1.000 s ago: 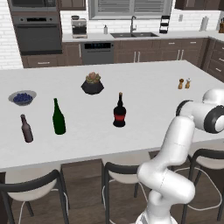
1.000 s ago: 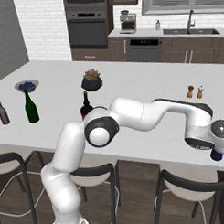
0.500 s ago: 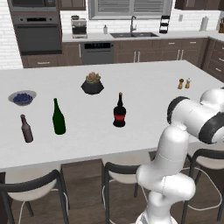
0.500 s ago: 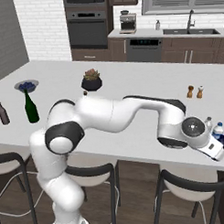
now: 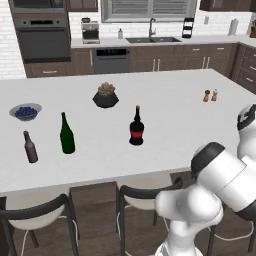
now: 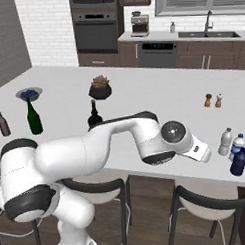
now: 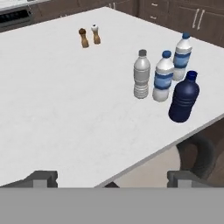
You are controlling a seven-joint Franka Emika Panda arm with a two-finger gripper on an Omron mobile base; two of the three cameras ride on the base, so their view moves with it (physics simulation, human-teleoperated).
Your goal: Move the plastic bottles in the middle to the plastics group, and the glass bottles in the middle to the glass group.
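the tool (image 7: 112, 177) is released: its two dark fingertips (image 7: 43, 178) stand wide apart at the bottom of the hand view with nothing between them. it hangs above the tabletop (image 7: 65, 96), looking toward the corner where the plastics stand.

at that corner, four bottles stand upright and close together. the dark blue bottle (image 7: 183, 97) is nearest the tabletop edge. just beside it stands a blue-labelled bottle with a blue cap (image 7: 163, 76). a grey-capped clear bottle (image 7: 141, 74) stands next to that one, and a second blue-capped bottle (image 7: 182, 51) stands behind the group. in the right base view the same cluster sits at the right end of the tabletop, the dark blue bottle (image 6: 239, 162) in front.

the red-labelled dark bottle (image 5: 136, 127) stands upright in the middle of the tabletop, well apart from both groups. in the right base view it is partly hidden behind the arm.

the glass group stands at the left end: the tall green bottle (image 5: 66, 134) and, near it, the small brown bottle (image 5: 30, 147), both upright.

other items on the tabletop: a bowl of blue fruit (image 5: 25, 111), a dark potted plant (image 5: 105, 95), and a pair of shakers (image 5: 210, 95) near the far right edge.
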